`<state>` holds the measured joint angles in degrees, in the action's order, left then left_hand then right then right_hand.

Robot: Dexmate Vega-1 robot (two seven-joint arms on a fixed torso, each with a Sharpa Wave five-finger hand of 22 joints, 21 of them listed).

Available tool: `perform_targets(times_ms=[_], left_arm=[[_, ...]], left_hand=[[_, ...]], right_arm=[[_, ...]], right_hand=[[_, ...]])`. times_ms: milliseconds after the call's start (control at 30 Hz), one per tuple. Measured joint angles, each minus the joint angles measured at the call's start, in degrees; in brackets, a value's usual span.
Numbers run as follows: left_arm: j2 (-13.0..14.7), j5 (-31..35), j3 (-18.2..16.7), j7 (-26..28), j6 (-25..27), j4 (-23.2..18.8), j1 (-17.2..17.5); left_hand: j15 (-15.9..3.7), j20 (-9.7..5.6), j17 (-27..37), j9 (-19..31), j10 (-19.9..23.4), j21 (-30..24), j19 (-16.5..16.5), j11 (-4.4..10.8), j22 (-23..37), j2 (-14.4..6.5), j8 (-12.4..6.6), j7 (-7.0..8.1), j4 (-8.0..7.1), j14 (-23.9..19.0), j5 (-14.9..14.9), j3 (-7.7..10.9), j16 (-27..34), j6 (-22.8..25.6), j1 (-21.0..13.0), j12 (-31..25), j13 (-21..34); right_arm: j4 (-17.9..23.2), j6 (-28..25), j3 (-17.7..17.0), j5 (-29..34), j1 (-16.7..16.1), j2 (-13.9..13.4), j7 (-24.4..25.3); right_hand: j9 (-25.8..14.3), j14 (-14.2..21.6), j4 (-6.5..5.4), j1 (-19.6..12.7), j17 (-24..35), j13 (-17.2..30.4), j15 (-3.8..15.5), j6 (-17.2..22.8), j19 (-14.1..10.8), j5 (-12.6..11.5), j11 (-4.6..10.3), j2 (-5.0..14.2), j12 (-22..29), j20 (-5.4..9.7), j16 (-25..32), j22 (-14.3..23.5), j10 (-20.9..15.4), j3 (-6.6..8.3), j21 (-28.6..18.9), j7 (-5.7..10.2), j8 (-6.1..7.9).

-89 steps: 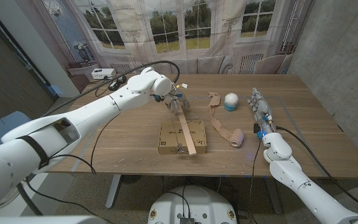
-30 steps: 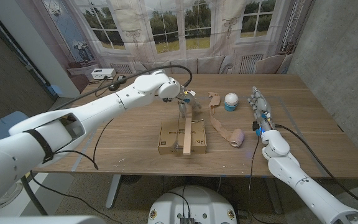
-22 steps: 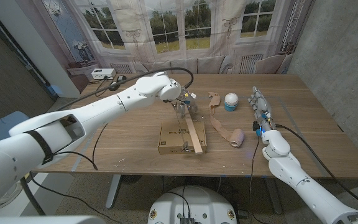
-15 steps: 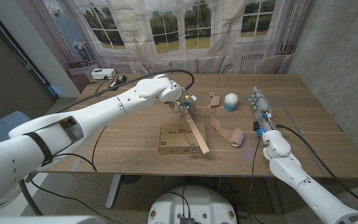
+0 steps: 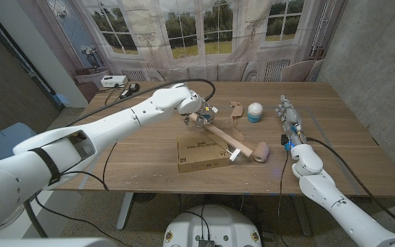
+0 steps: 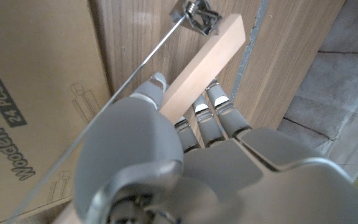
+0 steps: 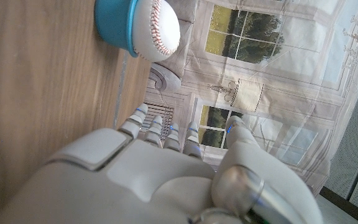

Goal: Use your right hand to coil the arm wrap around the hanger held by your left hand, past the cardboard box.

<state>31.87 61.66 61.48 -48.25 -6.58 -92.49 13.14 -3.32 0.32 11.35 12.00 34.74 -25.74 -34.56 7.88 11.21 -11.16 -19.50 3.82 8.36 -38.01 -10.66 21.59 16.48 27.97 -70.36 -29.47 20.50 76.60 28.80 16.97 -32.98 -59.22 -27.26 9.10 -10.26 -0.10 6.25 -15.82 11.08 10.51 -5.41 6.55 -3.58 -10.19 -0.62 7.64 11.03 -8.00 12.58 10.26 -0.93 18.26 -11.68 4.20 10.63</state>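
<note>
My left hand [image 5: 197,112] grips one end of a wooden hanger [image 5: 219,136], which slants over the far right corner of the cardboard box [image 5: 199,154], its clip end close to the arm wrap. In the left wrist view my fingers [image 6: 211,118] wrap the hanger's bar [image 6: 205,62], with its metal clip [image 6: 195,12] beyond and the cardboard box [image 6: 30,93] beside it. The tan arm wrap [image 5: 251,145] lies partly unrolled, its roll near the hanger's tip. My right hand [image 5: 286,118] stands on edge to the right of the wrap, fingers straight, holding nothing; the right wrist view shows this hand [image 7: 166,174] too.
A baseball in a blue cup [image 5: 254,111] stands behind the wrap, between my hands, and appears in the right wrist view as the baseball cup [image 7: 143,28]. A white device [image 5: 112,81] and black cables lie at the back left. The table's right edge runs beyond my right hand.
My left hand has swung the hanger from pointing at the front edge over the box round to the right, its tip now near the wrap's roll. The right hand has not moved.
</note>
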Motion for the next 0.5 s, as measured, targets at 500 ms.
perform_targets(times_ms=[500], left_arm=[[1.06, -0.33, -1.68, 0.29, 3.38, -2.8, 2.88]], left_hand=[[2.38, -1.99, 14.96, 6.23, 3.55, -14.47, -6.05, -2.1, 4.9, 0.68, -4.69, -2.0, -1.28, -9.72, -0.62, 1.99, 13.11, 9.53, -0.62, -11.38, 13.8]], right_arm=[[1.41, -0.11, -0.55, 0.19, -1.34, -1.12, 0.11]], right_hand=[[0.0, 0.63, 0.0, 0.23, -0.01, 0.0, -0.01, 0.21, 0.0, 0.0, 0.0, 0.24, 0.0, 0.0, 0.0, 0.0, 0.0, 0.0, 0.0, 0.21, 0.0]])
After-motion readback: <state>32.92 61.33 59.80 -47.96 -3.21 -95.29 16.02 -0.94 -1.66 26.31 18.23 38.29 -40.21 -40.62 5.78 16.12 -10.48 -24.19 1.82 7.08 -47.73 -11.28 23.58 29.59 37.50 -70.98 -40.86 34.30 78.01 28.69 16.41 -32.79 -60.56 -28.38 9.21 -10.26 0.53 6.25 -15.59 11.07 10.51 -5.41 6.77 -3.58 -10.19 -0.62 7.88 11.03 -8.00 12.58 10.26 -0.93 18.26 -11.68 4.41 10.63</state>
